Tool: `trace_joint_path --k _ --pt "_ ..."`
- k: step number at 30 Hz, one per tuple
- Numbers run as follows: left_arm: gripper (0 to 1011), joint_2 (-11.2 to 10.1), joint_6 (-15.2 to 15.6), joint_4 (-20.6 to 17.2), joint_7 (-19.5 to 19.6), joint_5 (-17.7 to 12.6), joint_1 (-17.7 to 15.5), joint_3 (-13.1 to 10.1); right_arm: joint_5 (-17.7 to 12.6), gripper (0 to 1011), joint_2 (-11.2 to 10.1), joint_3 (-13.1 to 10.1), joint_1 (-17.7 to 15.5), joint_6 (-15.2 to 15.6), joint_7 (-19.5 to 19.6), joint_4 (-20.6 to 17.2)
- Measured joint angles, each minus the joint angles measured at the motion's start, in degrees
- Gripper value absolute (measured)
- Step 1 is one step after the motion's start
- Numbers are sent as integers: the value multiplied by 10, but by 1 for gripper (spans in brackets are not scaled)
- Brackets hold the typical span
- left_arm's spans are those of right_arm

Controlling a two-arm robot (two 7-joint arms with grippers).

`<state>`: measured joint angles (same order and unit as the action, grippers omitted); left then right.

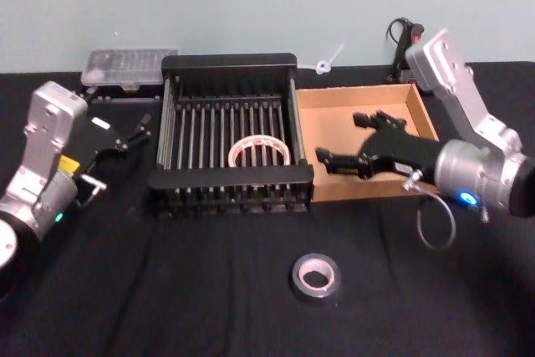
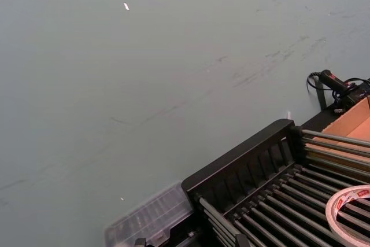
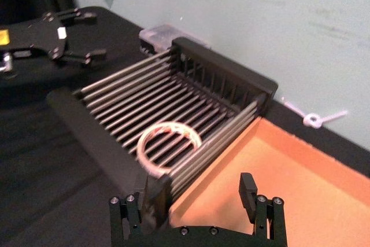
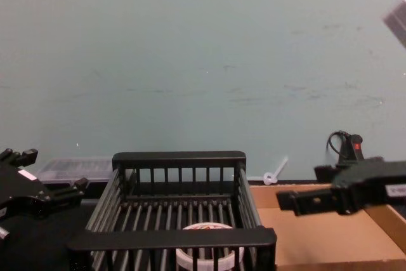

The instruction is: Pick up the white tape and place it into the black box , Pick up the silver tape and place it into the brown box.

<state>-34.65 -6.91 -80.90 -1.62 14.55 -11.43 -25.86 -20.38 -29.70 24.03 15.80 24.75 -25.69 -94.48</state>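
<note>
The white tape lies flat on the slatted floor of the black box, toward its front right; it also shows as white tape and white tape. The silver tape rests on the black cloth in front of the black box, apart from both grippers. My right gripper hovers open and empty over the left part of the brown box, which stands against the black box's right side. The right gripper holds nothing between its fingers. My left gripper stands open and empty left of the black box.
A clear plastic case sits behind the black box's back left corner. A white plastic loop and a black tool with cable lie by the wall at the back right. The wall runs close behind the table.
</note>
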Motion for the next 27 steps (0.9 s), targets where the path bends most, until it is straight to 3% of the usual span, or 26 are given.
trace_joint_path --k 6,13,27 --pt "1001 0 0 0 0 0 0 0 -24 1002 -36 -13 -42 19 0 -49" --pt "1001 0 0 0 0 0 0 0 -43 1002 -61 -15 -69 33 -2 -75" --pt "1001 0 0 0 0 0 0 0 -55 1002 -81 32 -72 52 -19 -67"
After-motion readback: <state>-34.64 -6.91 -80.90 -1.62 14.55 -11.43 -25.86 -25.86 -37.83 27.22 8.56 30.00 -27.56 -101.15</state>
